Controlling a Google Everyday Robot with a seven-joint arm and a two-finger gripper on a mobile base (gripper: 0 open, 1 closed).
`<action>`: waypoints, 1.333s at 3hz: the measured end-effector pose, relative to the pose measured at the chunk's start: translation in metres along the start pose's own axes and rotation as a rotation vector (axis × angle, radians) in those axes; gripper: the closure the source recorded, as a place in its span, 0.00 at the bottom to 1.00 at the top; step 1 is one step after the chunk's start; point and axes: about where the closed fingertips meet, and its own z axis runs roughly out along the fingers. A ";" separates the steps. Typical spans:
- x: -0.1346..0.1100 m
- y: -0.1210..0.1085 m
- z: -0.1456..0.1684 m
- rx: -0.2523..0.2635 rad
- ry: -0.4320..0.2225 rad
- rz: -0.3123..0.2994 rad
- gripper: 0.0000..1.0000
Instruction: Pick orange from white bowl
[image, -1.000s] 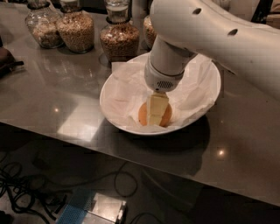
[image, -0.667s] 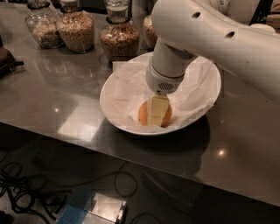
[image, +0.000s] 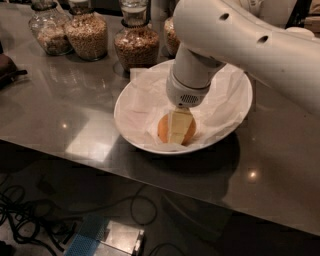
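The orange lies in the front part of the wide white bowl, on the crumpled white paper that lines it. My gripper reaches straight down into the bowl from the white arm and is starting to close around the orange. One pale finger lies flat across the front of the fruit, and the other is hidden behind it. The orange still rests low in the bowl.
The bowl stands on a grey metal counter. Glass jars of grains and nuts stand along the back, close behind the bowl. The counter's front edge runs just below the bowl. Cables and a box lie on the floor.
The arm has shifted slightly to the right above the bowl. The gripper stays down at the orange, which has not visibly moved.
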 end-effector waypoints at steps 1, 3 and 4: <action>0.000 0.000 0.000 0.000 0.000 0.000 0.42; 0.000 0.000 0.000 0.000 0.000 0.000 0.89; -0.004 -0.004 -0.005 -0.002 -0.061 0.004 1.00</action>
